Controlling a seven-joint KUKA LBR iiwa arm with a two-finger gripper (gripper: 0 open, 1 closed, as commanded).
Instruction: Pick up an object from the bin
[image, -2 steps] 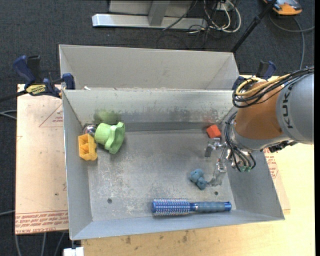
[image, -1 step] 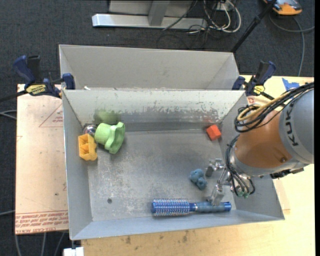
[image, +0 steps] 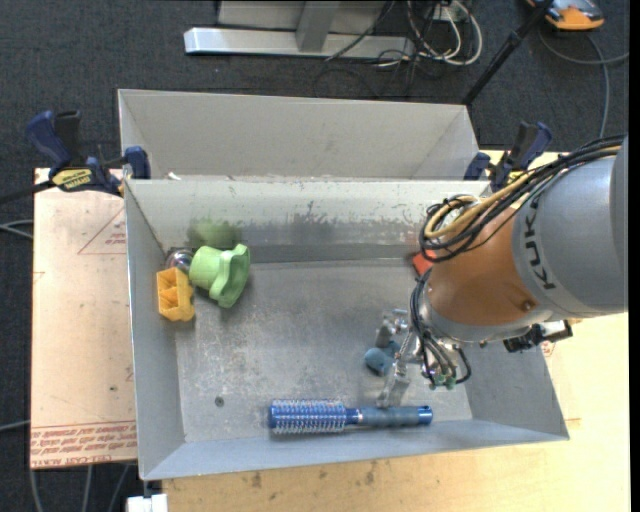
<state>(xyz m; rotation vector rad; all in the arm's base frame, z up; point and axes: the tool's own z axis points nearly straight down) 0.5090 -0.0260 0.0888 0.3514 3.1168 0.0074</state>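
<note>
My gripper (image: 398, 352) hangs low in the right half of the bin, under the arm's orange cover. A small blue object (image: 377, 362) lies right against its left side; I cannot make out whether it sits inside the gripper. Just below, along the bin's front wall, lies a blue hairbrush (image: 345, 416) with its bristle head to the left and its handle end under the gripper.
At the back left corner stand a green plastic piece (image: 221, 272), an orange block (image: 175, 295) and a small silver thing (image: 180, 258). The arm with its cables covers the right side of the bin.
</note>
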